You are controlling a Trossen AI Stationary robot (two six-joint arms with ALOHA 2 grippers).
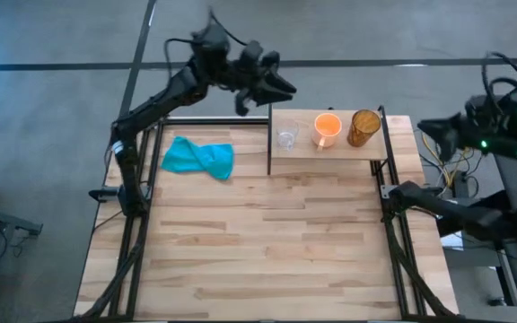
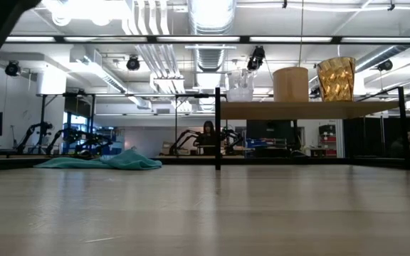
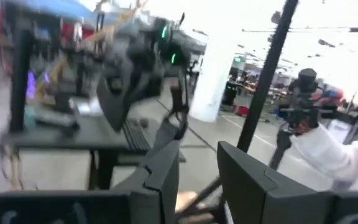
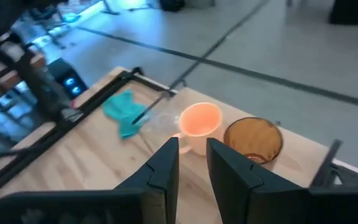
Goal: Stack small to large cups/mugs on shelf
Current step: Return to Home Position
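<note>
Three vessels stand upright in a row on the raised shelf (image 1: 308, 148) at the table's far right. From left to right they are the clear glass cup (image 1: 285, 137), the orange mug (image 1: 328, 128) and the brown patterned cup (image 1: 363, 127). The low view shows them on the shelf board (image 2: 305, 109): the glass (image 2: 239, 85), the mug (image 2: 290, 84) and the brown cup (image 2: 335, 78). My left gripper (image 1: 281, 87) is open and empty, raised beyond the shelf's far left corner. My right gripper (image 1: 429, 128), also open and empty, hovers off the shelf's right end, facing the mug (image 4: 199, 121) and the brown cup (image 4: 253, 140).
A teal cloth (image 1: 200, 157) lies crumpled on the tabletop left of the shelf, near the far edge. Black frame posts (image 1: 269, 139) stand at the shelf's corners. A bare plank tabletop (image 1: 258, 242) stretches across the near half. A person's white sleeve (image 3: 340, 158) shows beyond the table.
</note>
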